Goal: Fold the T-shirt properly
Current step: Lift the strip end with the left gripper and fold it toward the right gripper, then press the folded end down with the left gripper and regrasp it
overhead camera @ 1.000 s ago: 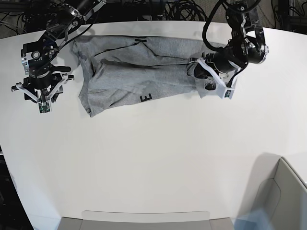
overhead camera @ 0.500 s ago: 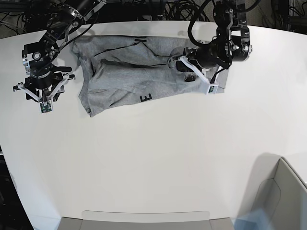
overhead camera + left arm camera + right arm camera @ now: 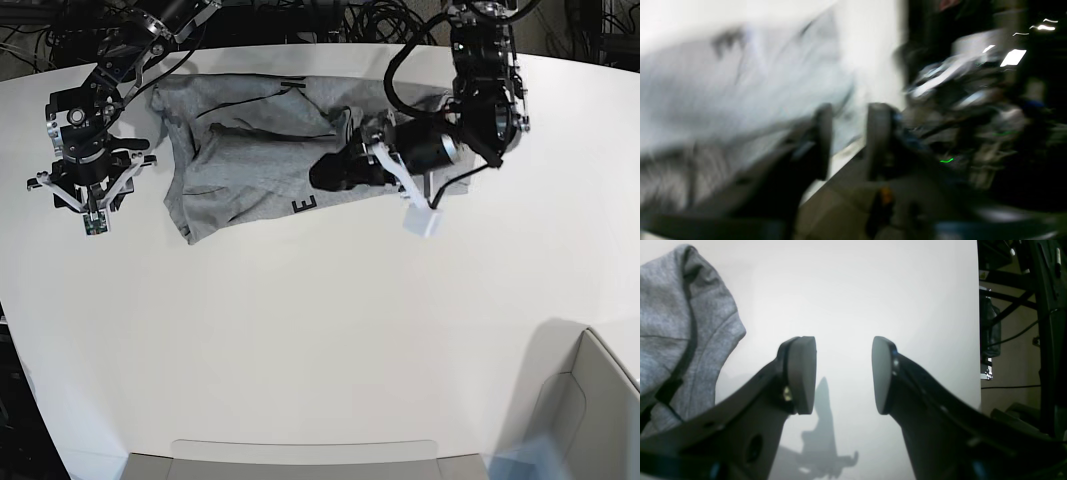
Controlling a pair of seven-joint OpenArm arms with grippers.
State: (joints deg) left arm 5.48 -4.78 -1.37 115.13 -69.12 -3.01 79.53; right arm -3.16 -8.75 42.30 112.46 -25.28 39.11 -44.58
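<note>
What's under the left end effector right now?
In the base view the left end effector sits over the grey T-shirt on the white table. Cloth directly beneath it is hidden; the wrist view is blurred.

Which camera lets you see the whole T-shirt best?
The base view: the whole T-shirt lies crumpled on the white table. The left wrist view shows it only as a grey blur, and the right wrist view catches just one edge.

The left wrist view is heavily smeared by motion blur. The right wrist view is sharp, with a soft shadow on the bright desk (image 3: 846,290) at 6 o'clock. The base view is evenly lit.
</note>
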